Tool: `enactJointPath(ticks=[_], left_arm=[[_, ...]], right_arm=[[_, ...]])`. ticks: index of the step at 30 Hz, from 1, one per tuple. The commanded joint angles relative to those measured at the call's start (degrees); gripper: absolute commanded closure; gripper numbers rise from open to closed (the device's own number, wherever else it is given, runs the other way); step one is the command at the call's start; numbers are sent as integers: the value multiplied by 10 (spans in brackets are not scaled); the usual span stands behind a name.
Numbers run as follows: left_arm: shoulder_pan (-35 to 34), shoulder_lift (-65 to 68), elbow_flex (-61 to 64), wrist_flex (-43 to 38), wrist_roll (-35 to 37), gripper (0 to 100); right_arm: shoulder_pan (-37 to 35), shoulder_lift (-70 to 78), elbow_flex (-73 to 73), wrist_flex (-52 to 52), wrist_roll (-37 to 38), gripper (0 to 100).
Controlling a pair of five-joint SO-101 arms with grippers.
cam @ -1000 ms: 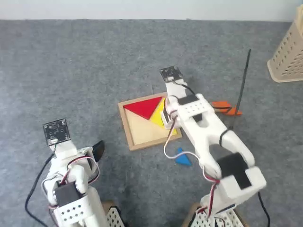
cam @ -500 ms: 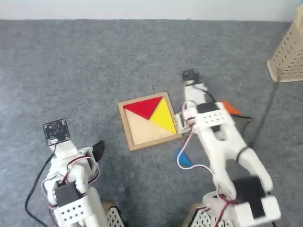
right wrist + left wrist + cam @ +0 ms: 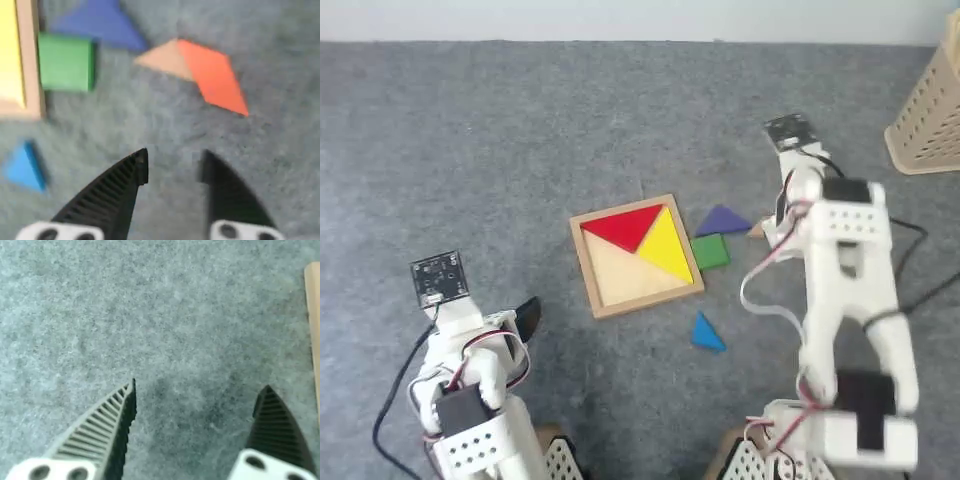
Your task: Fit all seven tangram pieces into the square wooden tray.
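Note:
The square wooden tray [image 3: 588,268] lies mid-table and holds a red triangle [image 3: 622,226] and a yellow triangle [image 3: 667,247]. Beside its right edge lie a green square [image 3: 710,251], a purple triangle [image 3: 723,220] and, lower, a small blue triangle [image 3: 705,333]. In the right wrist view the green square [image 3: 65,62], purple triangle [image 3: 95,21], a tan triangle [image 3: 164,59], an orange parallelogram [image 3: 214,76] and the blue triangle [image 3: 24,166] lie on the carpet. My right gripper [image 3: 172,164] is open above bare carpet near the orange piece. My left gripper [image 3: 200,405] is open over carpet.
A grey carpet covers the table. A beige perforated basket [image 3: 931,105] stands at the far right edge. The tray's wooden edge [image 3: 313,330] shows in the left wrist view. The left arm [image 3: 470,370] sits at the lower left, away from the tray.
The right arm has swung from over the tray's right edge to the right, uncovering the yellow triangle, green square and purple triangle. The left arm has not moved.

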Motion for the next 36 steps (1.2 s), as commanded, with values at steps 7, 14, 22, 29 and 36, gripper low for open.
enactJointPath(ticks=[7, 14, 22, 29, 36], left_arm=[[1, -7, -7, -1, -1, 646], [1, -7, -7, -1, -1, 646], [1, -7, -7, -1, -1, 646], [1, -7, -7, -1, -1, 646], [1, -7, -7, -1, -1, 646]], right_arm=[[46, 167, -186, 10, 115, 720], [25, 225, -187, -3, 270, 717], [20, 291, -190, -57, 268, 720], [21, 295, -190, -58, 215, 834], [22, 293, -190, -56, 154, 946]])
